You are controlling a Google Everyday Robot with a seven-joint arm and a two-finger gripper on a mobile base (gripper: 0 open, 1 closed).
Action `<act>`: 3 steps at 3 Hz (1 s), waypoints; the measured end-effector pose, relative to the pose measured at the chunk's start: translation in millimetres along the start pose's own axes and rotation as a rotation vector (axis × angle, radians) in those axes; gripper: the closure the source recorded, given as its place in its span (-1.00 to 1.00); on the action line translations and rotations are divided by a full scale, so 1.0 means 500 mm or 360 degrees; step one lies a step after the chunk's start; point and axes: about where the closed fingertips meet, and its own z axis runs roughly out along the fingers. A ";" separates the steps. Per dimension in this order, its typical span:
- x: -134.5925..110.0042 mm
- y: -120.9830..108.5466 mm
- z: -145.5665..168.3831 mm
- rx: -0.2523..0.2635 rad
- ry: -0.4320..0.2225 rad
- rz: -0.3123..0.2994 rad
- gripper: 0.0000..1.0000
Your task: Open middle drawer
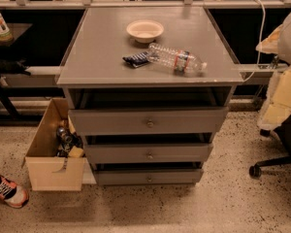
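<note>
Reference landmark: the grey wooden three-drawer cabinet (148, 76), standing on a speckled floor (223, 203).

Task item: the middle drawer (184, 153), a wide grey wooden drawer with a flat front, sits in the cabinet between the larger-fronted top drawer (111, 122) and the smaller-fronted bottom drawer (121, 177). A small round metal knob (149, 155) is at the centre of its front. A dark gap shows above the front.

On the cabinet top: a cream round bowl (145, 30) towards the rear; a clear plastic bottle (177, 59) lying on its side near the front right; a dark blue snack packet (137, 58) just beside the bottle's cap end.

Left of the cabinet: an open pale box (51, 171) touching the cabinet side, holding cans.

Right of the cabinet: the gripper (283, 89), seen as a pale cream-and-white mass at the frame edge, well apart from all drawers. Its state: open. Below it is a black castor chair base (274, 165).
</note>
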 end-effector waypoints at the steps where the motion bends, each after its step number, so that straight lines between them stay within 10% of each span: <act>1: 0.000 0.002 0.006 -0.0002 0.0000 -0.0009 -1.00; 3: 0.009 0.089 0.211 -0.0138 0.0021 -0.0246 -1.00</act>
